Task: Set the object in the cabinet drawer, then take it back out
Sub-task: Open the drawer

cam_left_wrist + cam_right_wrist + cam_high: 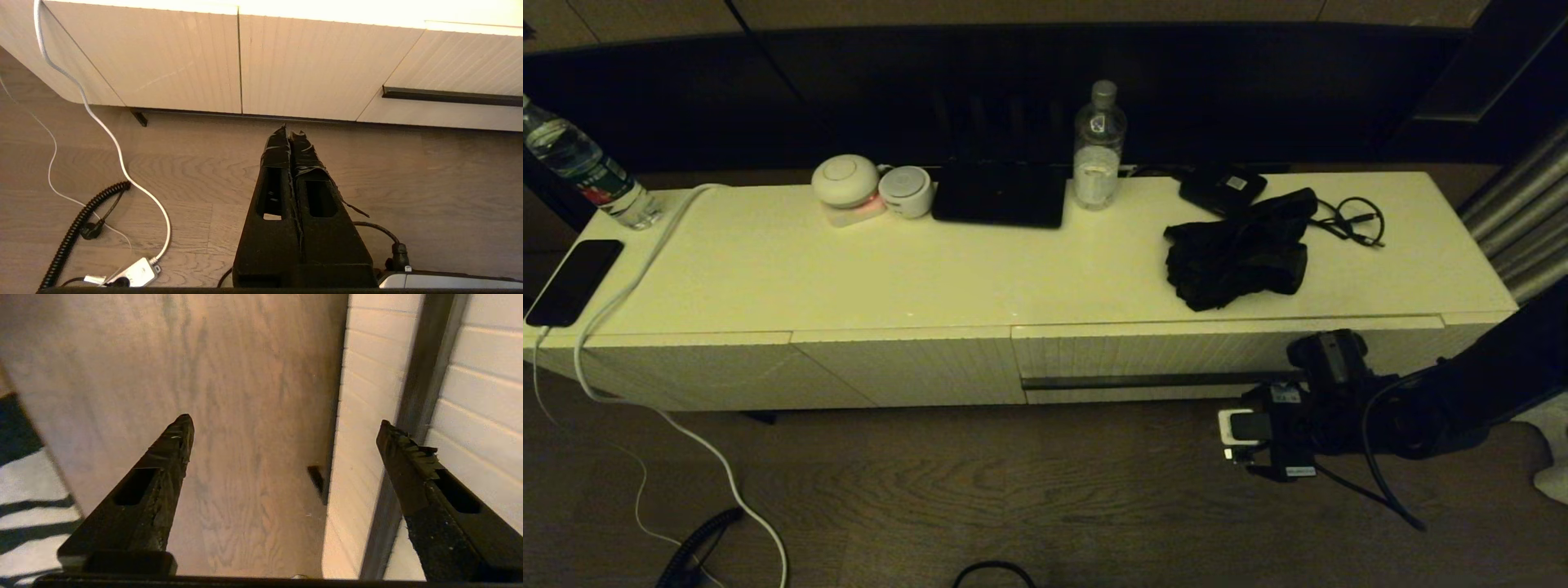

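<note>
The object, a rumpled black fabric bundle [1237, 255], lies on the cabinet top at the right, above the drawer. The cabinet drawer [1160, 353] is shut; its dark slot handle [1152, 381] runs along the ribbed front and also shows as the slot handle [449, 96] in the left wrist view. My right arm [1347, 408] is low in front of the drawer's right end. The right gripper [284, 424] is open and empty, with one finger [402, 457] right at the slot handle [425, 375] and the other finger over the floor. My left gripper [291, 130] is shut and empty, well above the floor, back from the plain panels.
On the top stand a water bottle [1098, 147], a small black box with a label [1223, 186], a looped black cable [1352, 220], a black pad [1001, 196], two white round devices [845, 180], another bottle [584, 167] and a phone [574, 280]. A white cable [102, 126] and a coiled cord [77, 228] lie on the floor.
</note>
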You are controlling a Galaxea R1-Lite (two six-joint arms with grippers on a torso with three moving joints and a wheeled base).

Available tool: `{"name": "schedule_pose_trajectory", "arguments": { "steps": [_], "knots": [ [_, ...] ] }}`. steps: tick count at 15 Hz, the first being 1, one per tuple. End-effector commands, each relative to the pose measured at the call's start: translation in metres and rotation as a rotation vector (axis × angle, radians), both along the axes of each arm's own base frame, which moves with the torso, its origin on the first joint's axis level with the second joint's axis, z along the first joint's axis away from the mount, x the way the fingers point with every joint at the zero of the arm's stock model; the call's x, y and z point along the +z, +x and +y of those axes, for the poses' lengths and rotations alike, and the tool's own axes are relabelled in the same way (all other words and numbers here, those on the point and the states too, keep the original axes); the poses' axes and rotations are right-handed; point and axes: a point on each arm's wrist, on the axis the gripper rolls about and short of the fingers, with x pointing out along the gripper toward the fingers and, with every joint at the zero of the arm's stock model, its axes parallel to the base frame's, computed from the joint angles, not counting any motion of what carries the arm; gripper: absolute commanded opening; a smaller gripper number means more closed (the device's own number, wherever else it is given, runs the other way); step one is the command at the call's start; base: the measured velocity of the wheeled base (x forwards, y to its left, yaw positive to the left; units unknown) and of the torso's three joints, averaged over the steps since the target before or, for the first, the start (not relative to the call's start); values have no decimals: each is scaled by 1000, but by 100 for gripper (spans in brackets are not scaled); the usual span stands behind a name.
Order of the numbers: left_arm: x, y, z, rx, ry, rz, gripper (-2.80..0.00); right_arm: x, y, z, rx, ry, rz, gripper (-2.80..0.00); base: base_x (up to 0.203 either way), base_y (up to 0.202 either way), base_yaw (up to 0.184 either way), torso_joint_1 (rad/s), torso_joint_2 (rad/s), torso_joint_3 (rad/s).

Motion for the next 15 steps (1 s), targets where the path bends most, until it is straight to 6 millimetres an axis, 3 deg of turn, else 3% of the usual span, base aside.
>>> {"name": "schedule_pose_trajectory", "arguments": {
  "steps": [1,9,15],
  "knots": [
    [0,0,0,1,-1,-2,-280,-7,12,2,6,0,-25,0,0,0,0,0,0,0],
    [0,0,0,1,-1,-2,-280,-6,39,6,5,13,-105,0,0,0,0,0,0,0],
    [0,0,0,1,-1,-2,-280,-16,54,8,-3,15,-117,0,0,0,0,0,0,0]
  ]
}}
